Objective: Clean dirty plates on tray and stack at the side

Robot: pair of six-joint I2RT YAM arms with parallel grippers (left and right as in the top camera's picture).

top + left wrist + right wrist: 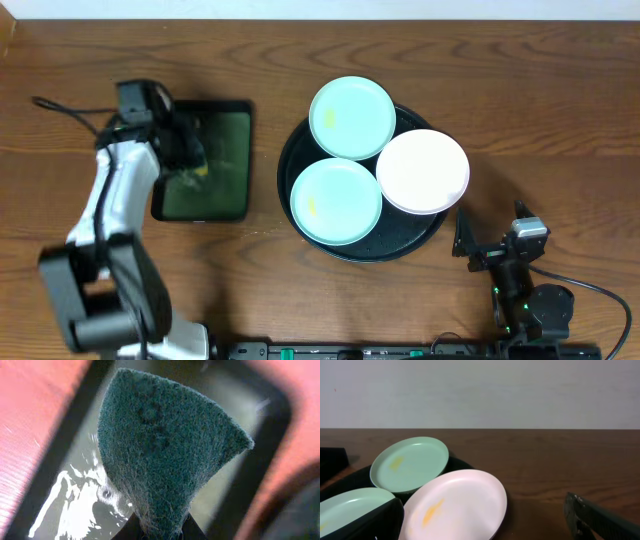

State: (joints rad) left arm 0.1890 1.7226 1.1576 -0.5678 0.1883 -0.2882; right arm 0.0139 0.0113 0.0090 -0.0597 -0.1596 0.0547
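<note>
Three plates lie on the round black tray (300, 150). One mint plate (352, 117) is at the back, a second mint plate (336, 201) at the front left, and the white plate (423, 170) at the right, overhanging the rim. Each bears a yellow smear. In the right wrist view I see the white plate (455, 507) and both mint plates (410, 462) (350, 505). My left gripper (190, 165) is shut on a dark green scouring pad (165, 455) over the small green rectangular tray (225, 160). My right gripper (478, 250) is open and empty, at the front right of the black tray.
The green rectangular tray (75, 505) holds shiny water under the pad. Bare wooden table lies to the right of the round tray and along the back. A cable trails at the far left of the table.
</note>
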